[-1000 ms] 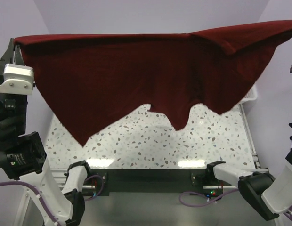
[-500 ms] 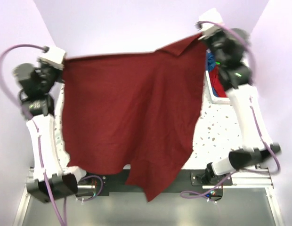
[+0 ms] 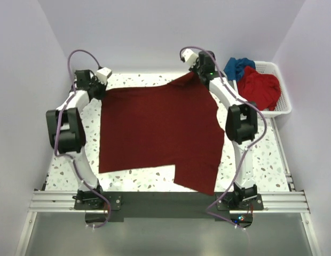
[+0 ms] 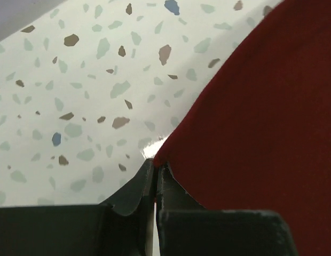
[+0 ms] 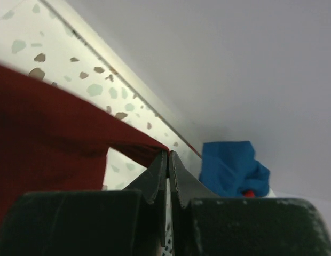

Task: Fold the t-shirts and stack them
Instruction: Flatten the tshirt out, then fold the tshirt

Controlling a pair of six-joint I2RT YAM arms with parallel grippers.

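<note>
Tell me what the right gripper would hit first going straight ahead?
Probably the back wall. The right gripper, pinching the maroon shirt, points there; the blue shirt sits off to one side.

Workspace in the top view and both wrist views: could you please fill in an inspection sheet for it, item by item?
Surface: speckled table, its middle covered by cloth.
Job's things: maroon t-shirt spread out flat, not yet folded; red t-shirt and blue t-shirt crumpled in the white basket at the far right.
Clutter: nothing seen.
Grippers: left gripper and right gripper are each shut on a far corner of the maroon t-shirt.
Cables: purple cables loop above both wrists, with more by the bases; none lies on the cloth.
Surroundings: pale walls on three sides.
</note>
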